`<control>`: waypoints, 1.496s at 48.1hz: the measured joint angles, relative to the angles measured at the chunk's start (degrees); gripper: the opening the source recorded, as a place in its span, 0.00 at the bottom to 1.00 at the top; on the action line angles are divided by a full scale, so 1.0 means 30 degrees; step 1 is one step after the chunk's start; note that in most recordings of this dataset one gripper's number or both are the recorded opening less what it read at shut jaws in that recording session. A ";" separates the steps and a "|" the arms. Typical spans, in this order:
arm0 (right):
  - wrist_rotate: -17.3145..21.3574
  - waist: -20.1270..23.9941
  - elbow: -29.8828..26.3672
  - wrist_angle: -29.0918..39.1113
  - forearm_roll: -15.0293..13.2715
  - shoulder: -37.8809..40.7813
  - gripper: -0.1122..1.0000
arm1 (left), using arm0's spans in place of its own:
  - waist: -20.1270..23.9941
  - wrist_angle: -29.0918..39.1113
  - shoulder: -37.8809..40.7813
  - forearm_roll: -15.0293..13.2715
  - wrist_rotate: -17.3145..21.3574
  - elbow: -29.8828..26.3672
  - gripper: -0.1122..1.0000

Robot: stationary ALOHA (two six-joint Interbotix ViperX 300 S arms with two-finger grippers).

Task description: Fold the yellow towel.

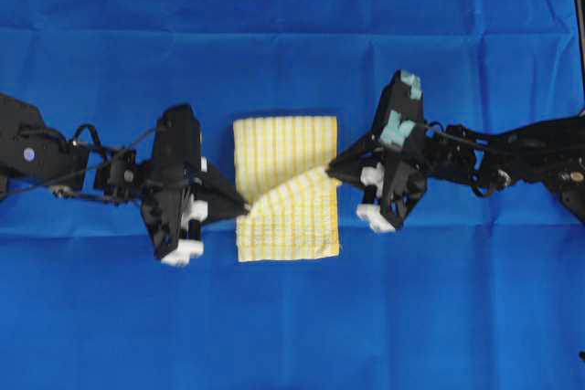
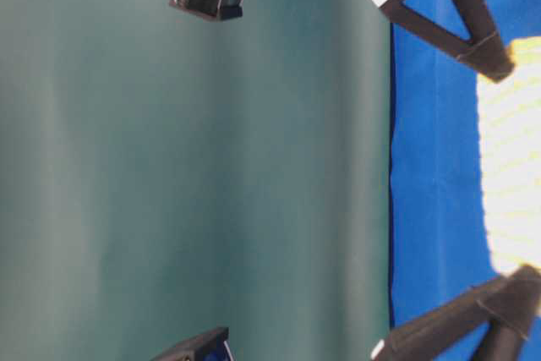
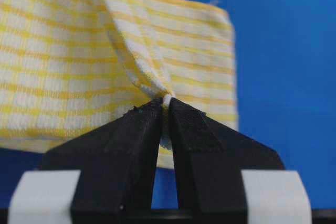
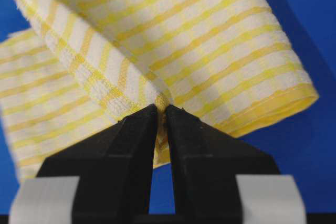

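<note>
1. Overhead: the towel (image 1: 286,187) lies mid-counter on the blue cloth (image 1: 292,317), between the arms. The left gripper (image 1: 245,211) and right gripper (image 1: 331,169) hold the two ends of a raised fold slanting across it.
2. Table level: sideways view; both grippers meet the towel's edge.
3. Left wrist: fingers (image 3: 137,129) pinch a towel corner.
4. Right wrist: fingers (image 4: 185,129) pinch the hem.

We see the yellow towel (image 1: 285,187) mid-desk, left claw (image 1: 243,210) and right claw (image 1: 331,169) pinching opposite ends of its raised fold
</note>
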 measured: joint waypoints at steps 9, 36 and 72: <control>0.0000 0.1172 -0.0146 -0.0176 0.0381 0.0000 0.16 | -0.1084 0.0059 0.0088 -0.0029 -0.0410 -0.0176 0.14; 0.0000 0.1992 -0.0820 -0.0088 0.0586 0.1260 0.16 | -0.0996 0.0879 0.1436 0.0000 -0.0146 -0.0322 0.14; -0.0586 0.2314 -0.0352 -0.0029 0.0205 0.0000 0.77 | -0.0967 0.3047 -0.0293 0.0146 -0.0029 -0.0498 0.66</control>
